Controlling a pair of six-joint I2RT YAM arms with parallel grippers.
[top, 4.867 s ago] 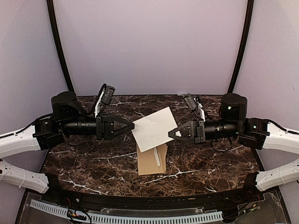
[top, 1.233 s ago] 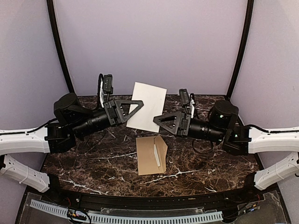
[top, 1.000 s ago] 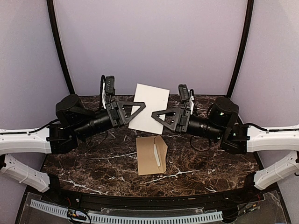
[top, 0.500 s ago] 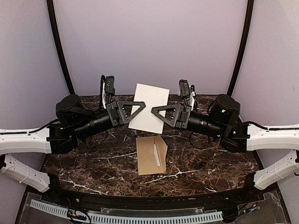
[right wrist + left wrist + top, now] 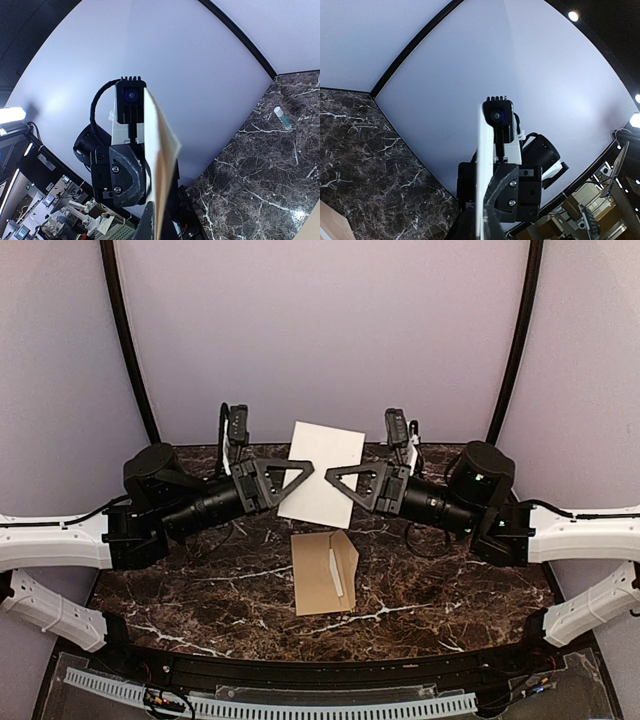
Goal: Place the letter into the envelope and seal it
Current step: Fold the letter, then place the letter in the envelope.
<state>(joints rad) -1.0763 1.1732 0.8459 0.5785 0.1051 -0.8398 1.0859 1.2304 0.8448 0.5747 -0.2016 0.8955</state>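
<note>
Right-side hold logged; notes run from biggest to smallest.

Dark brown marbled stone desk [image 5: 200, 580]: carries the envelope only, nothing of the letter.

Cream rectangular paper letter [image 5: 318, 455]: found lifted clear of the desk and near upright, plain pale face toward the overhead camera, hanging between the two arms over the rear half of the stone. Shows only edge-on from either wrist, so cannot tell how the printed side lies.

Plain kraft-brown paper envelope [image 5: 318, 580]: lying flat toward the front of the desk, below the letter and well apart from it. Flap apparently turned out on its right side, with a pale strip [image 5: 337, 576] along that fold. Untouched by either arm.

Left black pincer [image 5: 309, 467]: starting to open at the letter's left edge.

Right black pincer [image 5: 329, 476]: clamped on the right edge. A second ago stood with jaws apart around that edge; has closed since. No other shift of note, the sheet hanging much as before.

Reading of the change: letter now secured at the right side, so judged ready to be turned, folded or passed across. Insertion not yet begun; sealing further off.

Small white tube with green end [image 5: 281, 117]: lying on the desk, far from the work. Contents unknown.
</note>
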